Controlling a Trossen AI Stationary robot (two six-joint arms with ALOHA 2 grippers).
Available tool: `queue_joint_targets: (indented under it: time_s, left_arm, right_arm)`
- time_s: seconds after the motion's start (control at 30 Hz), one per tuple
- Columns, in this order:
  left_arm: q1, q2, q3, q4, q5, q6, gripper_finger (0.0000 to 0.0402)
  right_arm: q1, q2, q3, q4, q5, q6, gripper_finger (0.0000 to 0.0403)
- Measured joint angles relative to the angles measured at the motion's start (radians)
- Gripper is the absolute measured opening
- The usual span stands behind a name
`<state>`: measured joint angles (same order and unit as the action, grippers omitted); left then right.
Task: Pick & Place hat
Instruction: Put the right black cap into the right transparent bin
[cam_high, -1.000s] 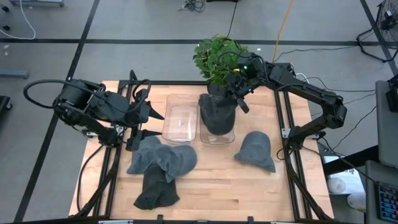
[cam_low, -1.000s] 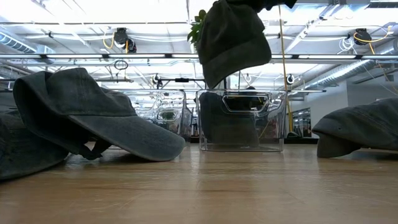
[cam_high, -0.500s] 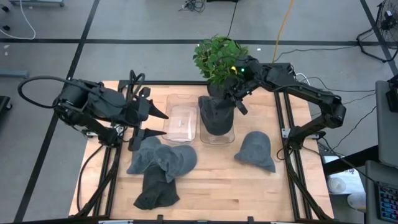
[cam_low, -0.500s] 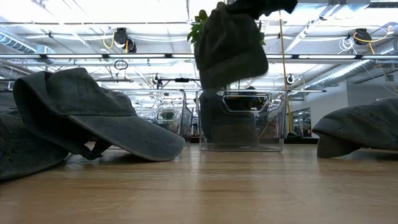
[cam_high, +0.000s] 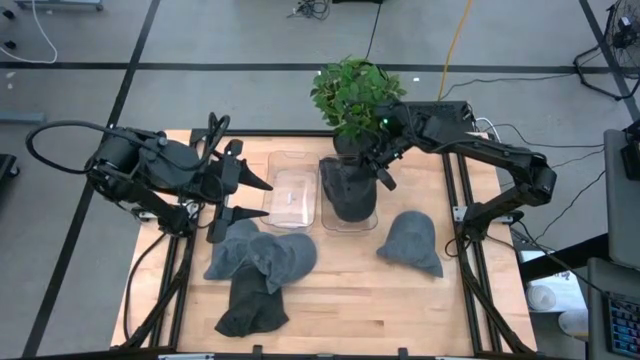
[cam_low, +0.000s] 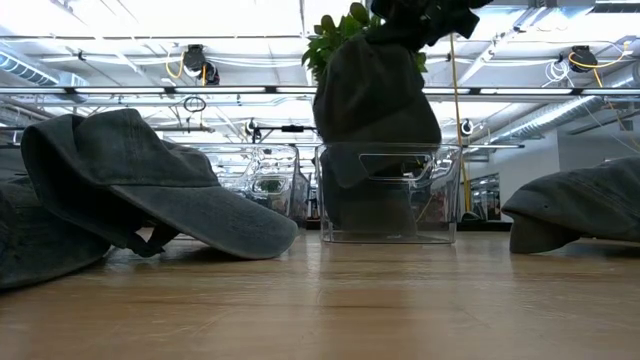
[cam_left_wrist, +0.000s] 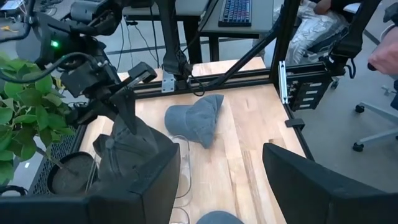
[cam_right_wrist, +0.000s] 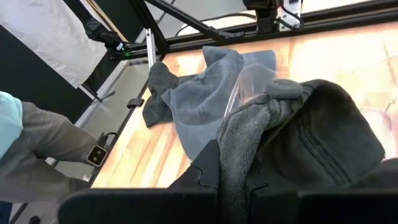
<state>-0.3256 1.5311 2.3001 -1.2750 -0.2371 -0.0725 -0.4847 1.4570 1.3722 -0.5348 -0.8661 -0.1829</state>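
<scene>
A dark grey hat (cam_low: 375, 95) hangs from my right gripper (cam_high: 380, 168) over the right clear bin (cam_low: 388, 195); its lower edge is inside the bin, below the bin's rim. My right gripper is shut on it, seen also in the left wrist view (cam_left_wrist: 121, 106). My left gripper (cam_high: 245, 197) is open above the table's left side, beside the left clear bin (cam_high: 290, 195). It touches nothing. Several grey hats (cam_high: 262, 262) lie piled on the table's near left. One more hat (cam_high: 410, 240) rests on the table near the right bin. My right gripper pinches a bunched fold of the hat's crown (cam_right_wrist: 245, 158) between its two fingers. It comes from above, slanting down from the table's far right. The hat hangs below the fingers, and its lower part (cam_low: 365, 150) is below the bin's rim.
A potted green plant (cam_high: 350, 95) stands just beyond the right bin, close to my right arm. Black frame rails (cam_high: 455, 200) run along the table's sides. Bare wood (cam_high: 350, 300) lies at the table's near middle. A person's sleeve (cam_right_wrist: 37, 155) shows beside the table.
My right gripper has moved down, and the hanging hat has sunk from just above the bin until its lower edge is below the rim. The hat has stayed held throughout.
</scene>
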Motion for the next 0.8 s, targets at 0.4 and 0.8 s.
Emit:
queue_joint_targets:
  time_s: [0.4,0.8]
  left_arm:
    - [0.0,0.0,0.0,-0.002,0.0,0.08,0.0239]
    - [0.0,0.0,0.0,-0.002,0.0,0.086,0.0239]
  right_arm:
    - [0.002,0.0,-0.131,0.229,-0.003,0.041,0.0]
    - [-0.031,0.0,-0.277,0.442,-0.038,0.067,0.0]
